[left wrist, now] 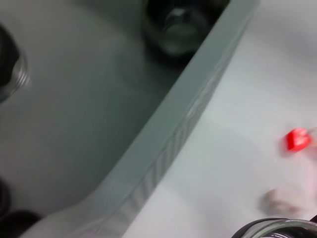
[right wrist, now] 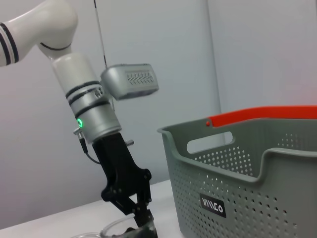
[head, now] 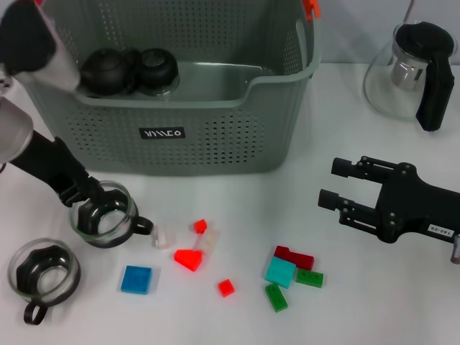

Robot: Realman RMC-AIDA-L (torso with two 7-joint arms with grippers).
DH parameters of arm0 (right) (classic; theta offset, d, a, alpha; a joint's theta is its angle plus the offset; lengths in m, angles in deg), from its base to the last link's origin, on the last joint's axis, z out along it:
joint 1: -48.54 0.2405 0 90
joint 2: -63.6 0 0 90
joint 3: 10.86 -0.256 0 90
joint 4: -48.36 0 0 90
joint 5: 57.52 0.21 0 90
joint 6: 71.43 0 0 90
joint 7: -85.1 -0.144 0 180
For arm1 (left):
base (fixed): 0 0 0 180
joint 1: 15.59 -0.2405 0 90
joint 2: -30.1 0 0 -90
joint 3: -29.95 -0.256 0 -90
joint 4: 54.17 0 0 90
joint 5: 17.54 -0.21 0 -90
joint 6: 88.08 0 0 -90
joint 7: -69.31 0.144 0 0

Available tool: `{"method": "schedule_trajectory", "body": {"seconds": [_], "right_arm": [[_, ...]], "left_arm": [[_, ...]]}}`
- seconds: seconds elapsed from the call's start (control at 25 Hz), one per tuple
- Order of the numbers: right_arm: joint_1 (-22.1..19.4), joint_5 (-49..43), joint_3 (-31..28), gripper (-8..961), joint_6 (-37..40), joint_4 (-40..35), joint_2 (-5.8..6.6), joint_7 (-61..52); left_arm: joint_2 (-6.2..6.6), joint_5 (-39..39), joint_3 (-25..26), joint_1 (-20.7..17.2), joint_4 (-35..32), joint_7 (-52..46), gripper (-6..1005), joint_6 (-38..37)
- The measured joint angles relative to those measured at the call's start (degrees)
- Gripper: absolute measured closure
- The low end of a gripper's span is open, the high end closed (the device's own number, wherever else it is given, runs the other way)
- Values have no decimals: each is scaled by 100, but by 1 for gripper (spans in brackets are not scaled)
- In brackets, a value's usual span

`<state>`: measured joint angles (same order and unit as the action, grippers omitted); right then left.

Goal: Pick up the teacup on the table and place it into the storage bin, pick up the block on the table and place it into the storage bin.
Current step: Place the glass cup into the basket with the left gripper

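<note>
Your left claw (head: 92,203) pinches the teacup (head: 106,215) rim before the storage bin (head: 215,136); your right claw (head: 336,185) hovers spread.

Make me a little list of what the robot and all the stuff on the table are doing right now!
left gripper: down at the rim of a glass teacup in front of the storage bin
right gripper: open, holding nothing, over the table to the right of the bin
inside the bin: at least three dark teacups
other teacup: on the table, near left corner
blocks: blue block, red blocks, green blocks, loose on the table
glass teapot: far right, behind the right gripper
</note>
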<state>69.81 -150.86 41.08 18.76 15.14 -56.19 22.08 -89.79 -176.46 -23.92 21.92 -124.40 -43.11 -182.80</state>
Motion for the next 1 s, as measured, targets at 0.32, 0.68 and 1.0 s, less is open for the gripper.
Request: {"method": "schedule_trajectory", "body": {"seconds": [0.32, 0.68, 1.0], "right_arm": [[4, 9, -7, 327, 66, 0, 1, 0], [-27, -20, -9, 327, 104, 44, 9, 0], [-70, -26, -9, 327, 105, 53, 17, 0]], "left_arm": [[274, 1017, 927, 151, 325, 682, 955, -1108], [488, 1923, 1547, 157, 814, 1188, 954, -1810], [470, 1937, 1509, 170, 867, 1206, 954, -1814]]}}
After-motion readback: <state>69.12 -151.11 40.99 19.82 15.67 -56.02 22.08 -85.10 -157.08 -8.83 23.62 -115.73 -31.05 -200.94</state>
